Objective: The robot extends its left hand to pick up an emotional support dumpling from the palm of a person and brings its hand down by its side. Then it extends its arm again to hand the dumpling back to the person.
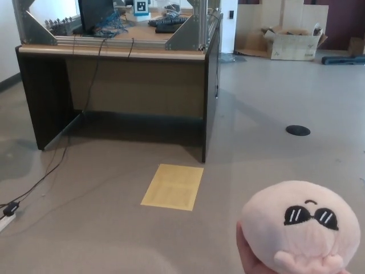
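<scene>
A pale pink plush dumpling (300, 226) with a black sunglasses face sits at the lower right of the head view. It rests on a person's palm (251, 260), of which only an edge shows under it at the bottom of the picture. Neither of my hands nor any part of my arms is in view.
A dark desk (120, 85) with a metal frame, cables and a monitor stands ahead at the upper left. A yellow sheet (173, 186) lies on the grey floor in front of it. A power strip (7, 214) and cord lie at the left edge. Cardboard boxes (293, 43) stand far right.
</scene>
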{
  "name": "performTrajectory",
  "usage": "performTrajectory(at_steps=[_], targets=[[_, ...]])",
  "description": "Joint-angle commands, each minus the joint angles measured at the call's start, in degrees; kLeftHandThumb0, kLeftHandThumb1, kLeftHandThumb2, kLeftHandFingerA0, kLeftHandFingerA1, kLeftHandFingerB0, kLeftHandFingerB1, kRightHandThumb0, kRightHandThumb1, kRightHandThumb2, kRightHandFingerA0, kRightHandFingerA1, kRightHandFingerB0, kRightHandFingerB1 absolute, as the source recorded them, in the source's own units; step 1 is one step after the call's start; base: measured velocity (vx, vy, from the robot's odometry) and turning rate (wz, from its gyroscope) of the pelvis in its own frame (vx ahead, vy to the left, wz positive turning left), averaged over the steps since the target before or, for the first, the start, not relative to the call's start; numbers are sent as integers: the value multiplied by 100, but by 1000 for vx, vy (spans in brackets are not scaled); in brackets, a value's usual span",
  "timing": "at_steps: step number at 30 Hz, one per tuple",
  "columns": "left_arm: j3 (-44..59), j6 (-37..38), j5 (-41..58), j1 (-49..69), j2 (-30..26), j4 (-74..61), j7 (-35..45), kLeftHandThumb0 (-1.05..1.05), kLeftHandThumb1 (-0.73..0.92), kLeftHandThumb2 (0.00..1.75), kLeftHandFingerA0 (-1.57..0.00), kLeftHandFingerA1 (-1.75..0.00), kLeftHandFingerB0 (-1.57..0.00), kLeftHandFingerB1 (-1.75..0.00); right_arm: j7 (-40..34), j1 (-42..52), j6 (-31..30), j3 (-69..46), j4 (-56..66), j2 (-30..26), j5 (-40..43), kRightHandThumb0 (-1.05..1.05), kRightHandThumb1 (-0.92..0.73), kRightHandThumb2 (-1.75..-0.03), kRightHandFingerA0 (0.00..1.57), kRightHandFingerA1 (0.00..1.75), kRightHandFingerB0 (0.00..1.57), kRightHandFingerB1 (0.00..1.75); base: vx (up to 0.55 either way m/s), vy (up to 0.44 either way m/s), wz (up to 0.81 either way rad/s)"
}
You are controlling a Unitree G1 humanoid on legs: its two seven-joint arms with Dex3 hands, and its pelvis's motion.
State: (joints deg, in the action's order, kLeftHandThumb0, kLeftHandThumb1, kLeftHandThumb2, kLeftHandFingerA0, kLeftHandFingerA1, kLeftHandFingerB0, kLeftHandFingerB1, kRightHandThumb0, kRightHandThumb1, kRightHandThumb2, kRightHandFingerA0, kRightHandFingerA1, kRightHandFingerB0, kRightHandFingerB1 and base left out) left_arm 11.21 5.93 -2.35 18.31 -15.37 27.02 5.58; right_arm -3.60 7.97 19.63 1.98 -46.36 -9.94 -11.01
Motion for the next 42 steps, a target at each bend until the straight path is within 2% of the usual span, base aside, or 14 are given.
performTrajectory(at_steps=[1, 3, 4, 7, 8, 11, 12, 15, 17, 20, 26, 30, 41, 42], targets=[[558, 948, 876, 146, -234, -805, 645, -36, 49, 62, -33, -42, -28, -36, -440, -151, 1870, -15, 137, -221, -175, -57, -72, -62, 61, 48, 32, 31, 0, 0, 0], [598, 934, 884, 148, -216, -848, 692, -36, 49, 62, -33, -42, -28, -36, -448, -170, 1923, -17, 91, -222, -179, -57, -72, -62, 61, 48, 32, 31, 0, 0, 0], [639, 878, 1002, 56, -400, -1285, 874, -21, 35, 88, -13, -52, -9, -50, -453, -231, 1905, -29, 102, -204, -164, -55, -72, -62, 61, 49, 33, 31, 0, 0, 0], [846, 499, 1741, -442, -1182, -2657, 1882, -24, 30, 83, -6, -49, 0, -47, -486, -415, 2003, -46, -15, -218, -170, -56, -72, -62, 62, 51, 33, 32, 0, 0, 0], [894, 427, 1866, -618, -1405, -2832, 2087, -47, 39, 59, -14, -41, -7, -29, -496, -455, 2021, -42, -46, -213, -177, -58, -72, -62, 63, 51, 34, 32, 0, 0, 0], [968, 293, 2079, -876, -1758, -3111, 2401, -47, 39, 59, -14, -41, -7, -29, -516, -524, 2068, -37, -113, -207, -191, -58, -72, -62, 63, 51, 34, 32, 0, 0, 0], [963, -279, 2337, -1703, -2691, -3778, 2908, -54, 38, 63, -12, -40, -9, -25, -472, -569, 2040, -32, -120, -178, -164, -57, -72, -62, 62, 50, 33, 31, 0, 0, 0], [964, -399, 2416, -1788, -2840, -3881, 2974, -54, 38, 63, -12, -40, -9, -25, -475, -588, 2073, -32, -158, -177, -165, -57, -72, -62, 62, 50, 33, 31, 0, 0, 0], [337, -1330, 2648, -3355, -3789, -4637, 3520, -52, 33, 75, -2, -32, -2, -25, -549, -621, 2057, -1, -123, -174, -241, -54, -72, -62, 63, 50, 32, 32, 0, 0, 0], [-353, -1904, 2744, -4725, -4015, -4988, 3836, -56, 36, 76, -3, -19, -2, -20, -531, -699, 2026, 4, -141, -151, -235, -54, -72, -62, 62, 50, 33, 31, 0, 0, 0], [-1681, -2592, 2197, -7245, -3370, -4898, 4396, -60, 40, 78, 0, 0, 0, -3, -488, -1118, 1882, -11, -263, -130, -211, -54, -72, -62, 61, 50, 32, 31, 0, 0, 0], [-2319, -2746, 1709, -8450, -2832, -4487, 4707, -55, 32, 78, 0, -15, 0, -10, -459, -1497, 1780, -30, -389, -114, -178, -53, -72, -61, 61, 49, 32, 32, 0, 0, 0], [-3544, -3124, 1421, -9834, -1748, -4045, 5105, -50, 30, 77, 0, -12, 0, -13, -127, -1750, 1706, -72, -551, -54, 40, -49, -72, -61, 57, 49, 31, 32, 0, 0, 0], [-3740, -3216, 1376, -9999, -1617, -4027, 5186, -85, 32, 61, 0, -3, 0, -9, -291, -1817, 1735, -25, -656, -57, -88, -57, -74, -62, 58, 53, 32, 31, 0, 0, 0]])
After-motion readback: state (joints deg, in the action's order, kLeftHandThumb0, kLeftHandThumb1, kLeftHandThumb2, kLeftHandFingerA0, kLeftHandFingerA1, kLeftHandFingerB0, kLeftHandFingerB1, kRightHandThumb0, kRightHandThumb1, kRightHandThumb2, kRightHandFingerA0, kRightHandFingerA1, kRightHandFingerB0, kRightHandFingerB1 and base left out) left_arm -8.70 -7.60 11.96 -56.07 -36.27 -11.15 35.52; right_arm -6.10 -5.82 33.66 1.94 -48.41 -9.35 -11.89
